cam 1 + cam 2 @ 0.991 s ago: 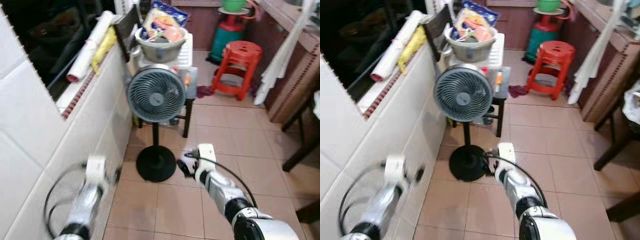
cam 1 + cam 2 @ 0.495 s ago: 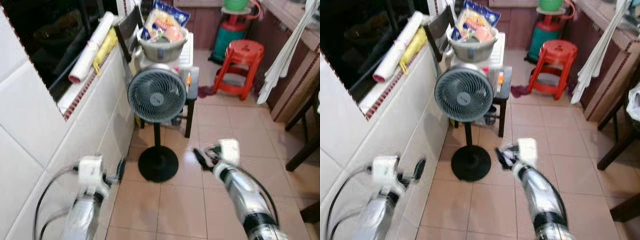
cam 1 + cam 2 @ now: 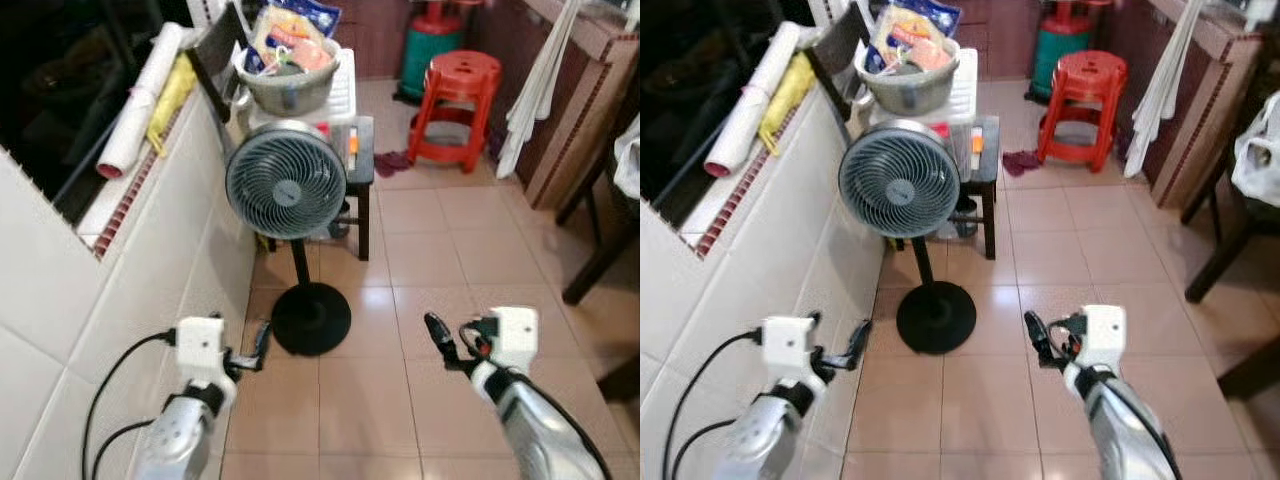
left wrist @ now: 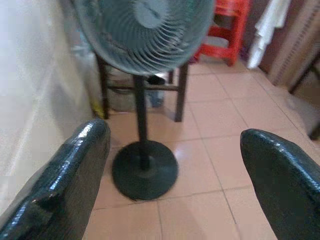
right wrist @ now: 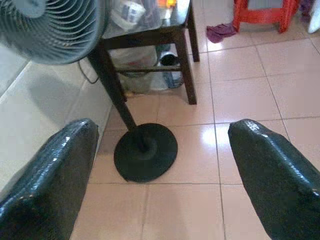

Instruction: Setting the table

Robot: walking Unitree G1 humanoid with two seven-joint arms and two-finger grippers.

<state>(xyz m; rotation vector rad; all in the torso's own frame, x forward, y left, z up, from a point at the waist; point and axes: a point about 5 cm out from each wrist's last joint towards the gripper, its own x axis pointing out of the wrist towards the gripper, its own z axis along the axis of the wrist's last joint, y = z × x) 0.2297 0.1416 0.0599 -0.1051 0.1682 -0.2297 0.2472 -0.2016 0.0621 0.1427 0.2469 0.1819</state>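
Note:
No tableware lies within reach. My left gripper [image 3: 261, 338] hangs open and empty above the tiled floor, close to the white wall and just left of the fan's round base [image 3: 311, 318]. In the left wrist view its two black fingers [image 4: 70, 175] stand wide apart with the base between them. To the right of that base my right gripper [image 3: 446, 335] is open too, nothing held, its fingers [image 5: 270, 165] spread in the right wrist view. A metal bowl [image 3: 286, 88] full of food packets sits on a small dark side table [image 3: 358, 150] behind the fan.
A standing fan [image 3: 286, 186] is straight ahead. Beyond it are a red stool [image 3: 454, 95] and a green gas cylinder [image 3: 429, 45]. The white tiled wall [image 3: 120, 290] runs along the left. Dark furniture legs [image 3: 598, 265] and a hanging white cloth [image 3: 530, 90] are on the right.
The right gripper has swung to the right, away from the fan base. The left gripper has come forward towards the base. The camera has shifted a little.

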